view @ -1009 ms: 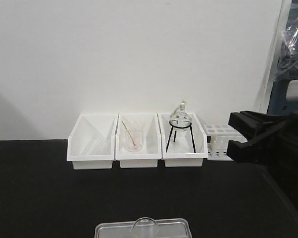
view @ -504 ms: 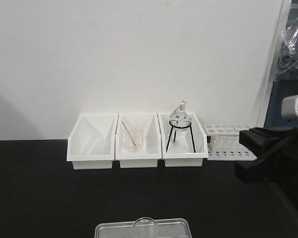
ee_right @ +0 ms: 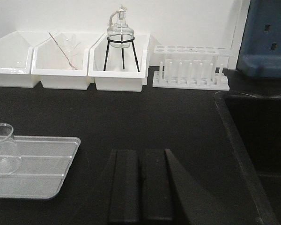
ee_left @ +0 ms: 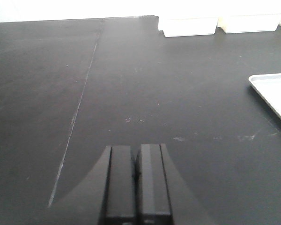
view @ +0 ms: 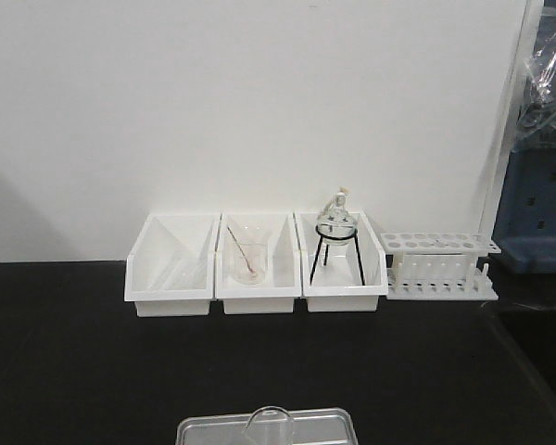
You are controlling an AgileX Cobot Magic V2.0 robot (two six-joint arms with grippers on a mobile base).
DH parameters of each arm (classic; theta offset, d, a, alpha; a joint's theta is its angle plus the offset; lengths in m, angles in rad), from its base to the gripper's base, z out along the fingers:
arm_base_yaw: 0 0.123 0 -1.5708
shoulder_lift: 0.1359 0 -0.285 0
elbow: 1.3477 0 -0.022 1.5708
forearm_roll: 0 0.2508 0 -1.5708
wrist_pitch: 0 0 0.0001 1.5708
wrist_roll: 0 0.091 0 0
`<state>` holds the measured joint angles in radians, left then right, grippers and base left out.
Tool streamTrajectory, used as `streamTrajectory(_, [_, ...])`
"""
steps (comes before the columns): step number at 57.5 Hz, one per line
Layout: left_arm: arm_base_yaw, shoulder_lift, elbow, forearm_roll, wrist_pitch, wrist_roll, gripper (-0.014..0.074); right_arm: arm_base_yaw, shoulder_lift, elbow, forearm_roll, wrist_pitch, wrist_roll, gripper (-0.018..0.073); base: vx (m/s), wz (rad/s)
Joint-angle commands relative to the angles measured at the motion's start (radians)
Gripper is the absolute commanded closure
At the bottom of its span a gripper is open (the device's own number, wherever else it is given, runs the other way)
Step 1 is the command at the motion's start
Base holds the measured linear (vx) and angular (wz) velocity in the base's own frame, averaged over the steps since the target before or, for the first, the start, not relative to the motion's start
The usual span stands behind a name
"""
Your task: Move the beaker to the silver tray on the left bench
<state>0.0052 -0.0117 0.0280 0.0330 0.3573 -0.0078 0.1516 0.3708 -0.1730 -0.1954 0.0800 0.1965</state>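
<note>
On silver tray (ee_right: 42, 159): beaker (ee_right: 2, 150), upright, empty.

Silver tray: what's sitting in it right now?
Only the beaker stands in the silver tray, near its middle, upright, no visible contents. The tray's front edge is cut off in the front view.

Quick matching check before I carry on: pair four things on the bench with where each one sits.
Things:
1. beaker
2. flask
3. reddish rod
4. test tube rack

Places:
A. middle white bin
B. on the black wire stand in the right-hand bin
C. on the silver tray
D. on the bench right of the bins

Pairs: 1-C, 2-B, 3-A, 4-D
</note>
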Motion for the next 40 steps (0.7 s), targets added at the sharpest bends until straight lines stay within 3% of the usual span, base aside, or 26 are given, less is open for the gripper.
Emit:
streamTrajectory(1, [-0.006, -0.016, 0.028, -0.001, -0.078, -0.001, 0.0595, -0.006, -0.112, 0.050, -0.006, -0.092, 0.001, 0.0570, 0.00, 0.00])
streamTrajectory(14, [-0.006, -0.016, 0.028, -0.001, -0.078, -0.001, 0.0595, -0.006, -0.403, 0.214, 0.039, -0.099, 0.001, 0.0570, 0.00, 0.00])
streamTrajectory(40, [-0.006, -0.016, 0.028, -0.002, -0.077, -0.001, 0.0595, -0.006, -0.399, 0.215, 0.027, -0.054, 0.001, 0.0570, 0.00, 0.00])
